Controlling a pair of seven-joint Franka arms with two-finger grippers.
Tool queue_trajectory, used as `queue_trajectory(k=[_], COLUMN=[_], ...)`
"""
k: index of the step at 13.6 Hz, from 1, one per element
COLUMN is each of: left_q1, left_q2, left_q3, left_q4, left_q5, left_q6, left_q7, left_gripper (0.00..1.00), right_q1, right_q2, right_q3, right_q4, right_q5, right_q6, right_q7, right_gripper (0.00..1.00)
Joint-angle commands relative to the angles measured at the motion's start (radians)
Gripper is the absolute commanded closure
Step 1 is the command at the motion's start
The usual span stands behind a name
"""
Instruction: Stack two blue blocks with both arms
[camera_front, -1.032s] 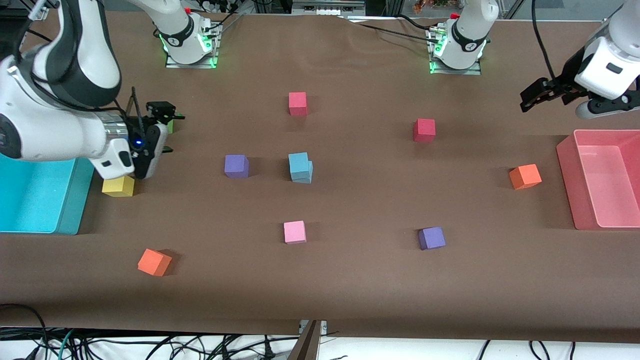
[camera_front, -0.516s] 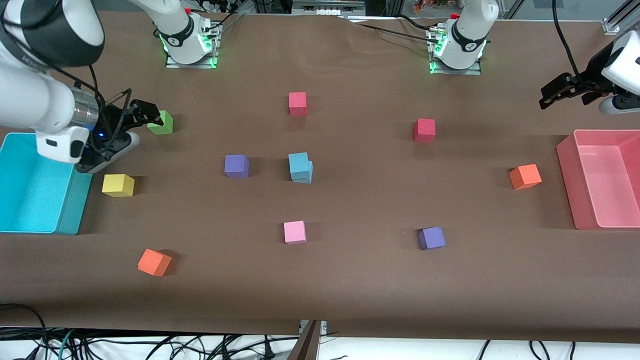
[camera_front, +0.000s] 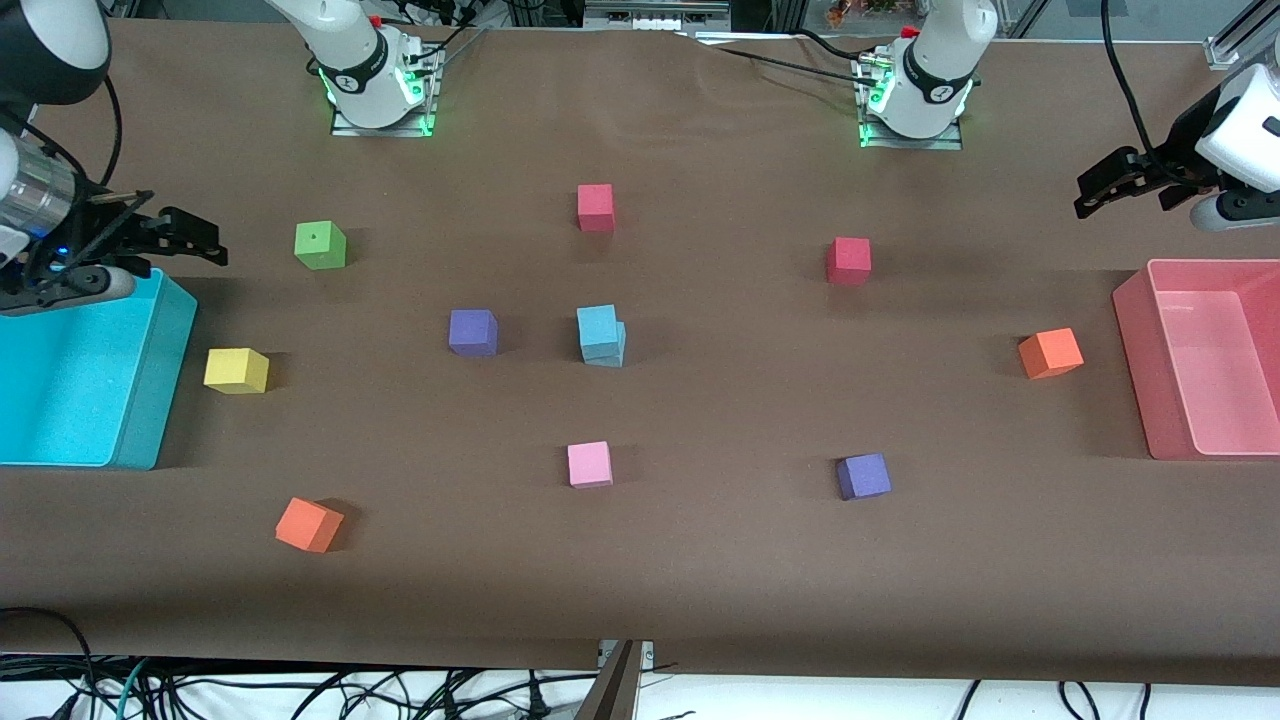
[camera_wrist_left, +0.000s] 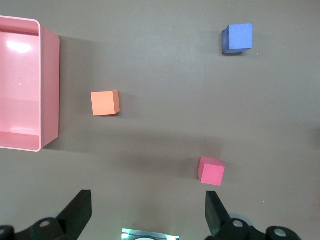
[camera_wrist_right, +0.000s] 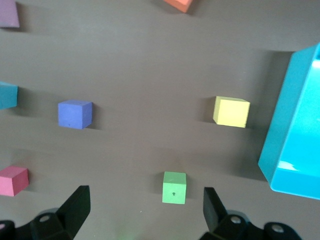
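Note:
The two blue blocks stand stacked mid-table: the top blue block (camera_front: 598, 328) sits slightly askew on the lower blue block (camera_front: 614, 356). An edge of the stack shows in the right wrist view (camera_wrist_right: 7, 96). My right gripper (camera_front: 205, 240) is open and empty, up beside the turquoise bin's corner, with the green cube between its fingers (camera_wrist_right: 77, 202) in its wrist view. My left gripper (camera_front: 1090, 195) is open and empty, up above the table near the pink bin; its fingers (camera_wrist_left: 80, 210) frame bare table.
Turquoise bin (camera_front: 150, 400) at the right arm's end, pink bin (camera_front: 1135, 330) at the left arm's end. Loose cubes: green (camera_front: 320, 245), yellow (camera_front: 236, 370), purple (camera_front: 472, 332), purple (camera_front: 863, 476), red (camera_front: 848, 260), red (camera_front: 595, 207), pink (camera_front: 589, 464), orange (camera_front: 1050, 353), orange (camera_front: 308, 524).
My right gripper has drawn back from over the green cube to beside the turquoise bin. My left gripper shifted slightly toward its end of the table. The blue stack has not moved.

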Motion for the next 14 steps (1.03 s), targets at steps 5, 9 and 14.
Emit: queue_trajectory(k=[5, 9, 14], left_q1=[0.002, 0.002, 0.002], left_q2=[-0.019, -0.02, -0.019], left_q3=[-0.003, -0.003, -0.001], left_q4=[-0.018, -0.018, -0.021], left_q5=[-0.006, -0.014, -0.017], left_q6=[-0.005, -0.005, -0.007], left_q7=[0.019, 0.017, 0.014], left_gripper=[0.0, 0.0, 0.0], right_q1=[-0.085, -0.088, -0.088], right_q2=[-0.094, -0.092, -0.092], right_q3=[0.045, 0.09, 0.092], right_q4=[-0.051, -0.04, -0.04], right_q5=[-0.023, -0.025, -0.031], right_q6=[0.078, 0.065, 0.064], right_q7=[0.033, 0.262, 0.247], right_gripper=[0.0, 0.0, 0.0])
